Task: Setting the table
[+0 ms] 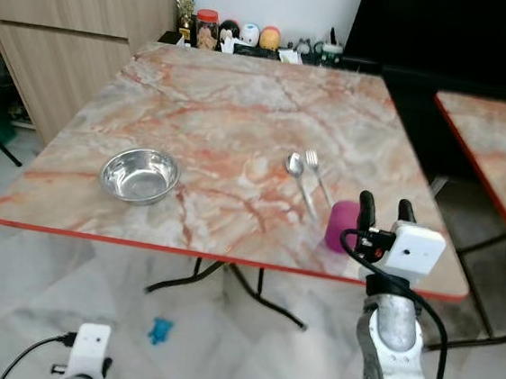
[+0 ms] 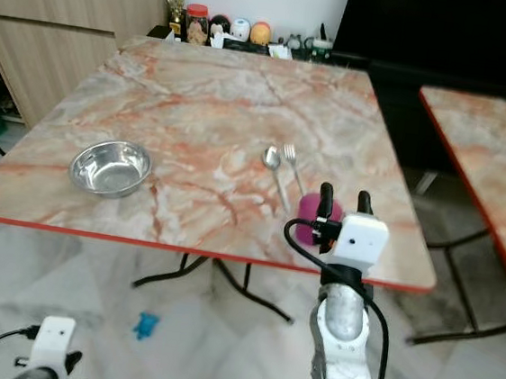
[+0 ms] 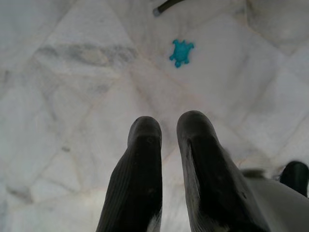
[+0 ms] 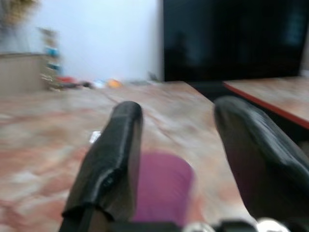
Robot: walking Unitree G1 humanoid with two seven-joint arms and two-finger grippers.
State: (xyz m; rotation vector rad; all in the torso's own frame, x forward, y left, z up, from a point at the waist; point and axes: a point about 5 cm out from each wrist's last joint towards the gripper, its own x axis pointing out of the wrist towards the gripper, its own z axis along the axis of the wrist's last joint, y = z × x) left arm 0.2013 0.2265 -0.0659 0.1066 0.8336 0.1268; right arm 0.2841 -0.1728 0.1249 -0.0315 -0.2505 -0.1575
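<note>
Marble bench (image 1: 235, 97); on it, bowl (image 1: 139, 175) near its front left edge, cup (image 1: 341, 226) at front right, spoon (image 1: 300, 180) and fork (image 1: 318, 175) just behind cup. Right gripper (image 1: 382, 208): jaws spread, above bench. Left gripper (image 3: 169, 128): jaws nearly closed, empty, above floor (image 3: 72, 72).

The right arm (image 1: 392, 349) is raised in front of the body, its silver forearm pointing up and forward with a white wrist camera at the top. The right hand (image 1: 383, 209) has its two black fingers (image 4: 110, 164) spread apart, though the wrist view is blurred, so how wide is hard to judge. The left arm (image 1: 84, 362) hangs low at the robot's side, and the left hand (image 3: 169, 133) points at the floor with its fingers close together, seemingly with a narrow gap between them.
</note>
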